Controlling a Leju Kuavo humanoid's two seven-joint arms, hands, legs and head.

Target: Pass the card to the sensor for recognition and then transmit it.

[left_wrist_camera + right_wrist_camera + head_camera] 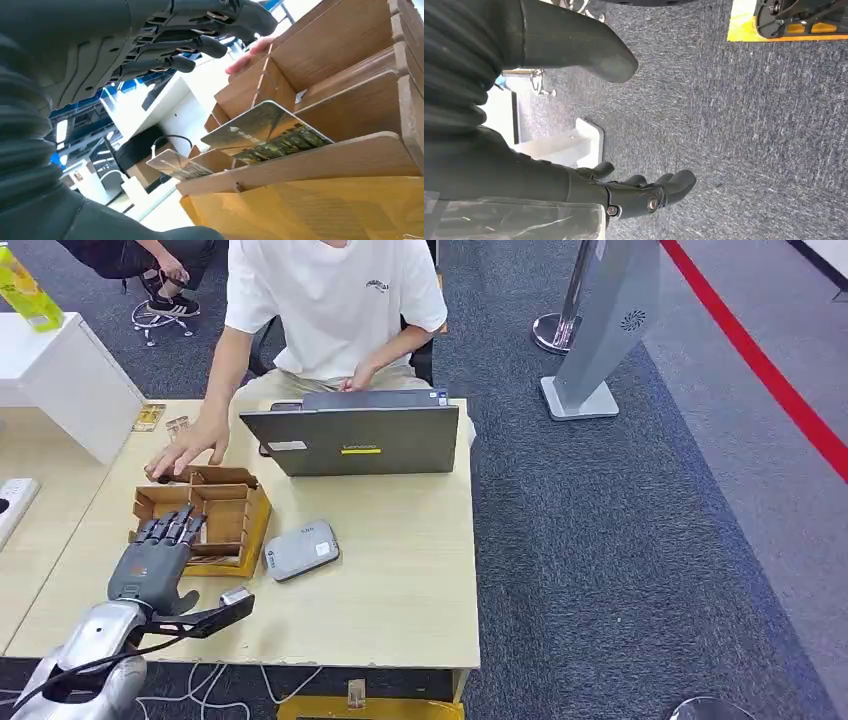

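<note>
- Your left robot hand (155, 558) hangs over the near edge of the wooden organizer box (205, 517), fingers (200, 46) stretched straight and spread, holding nothing.
- In the left wrist view a card (265, 131) stands tilted in a compartment of that box, just beneath the outstretched fingers and apart from them; you cannot tell how close they are to it.
- A second card (175, 164) leans in a slot farther along the same box.
- The grey card sensor (300, 550) lies flat on the desk (400, 590), just to the right of your left robot hand and beside the box, not touching the hand.
- Beyond the box from your hand, a person's hand (185, 452) rests at the box's far edge.
- Farther still stands a grey laptop (355, 435), lid up, its back toward you, with the person in a white shirt (335, 300) seated behind it.
- Your right robot hand (634, 192) hangs over grey carpet (749, 125), fingers loosely open and slightly curled, with nothing in it.
</note>
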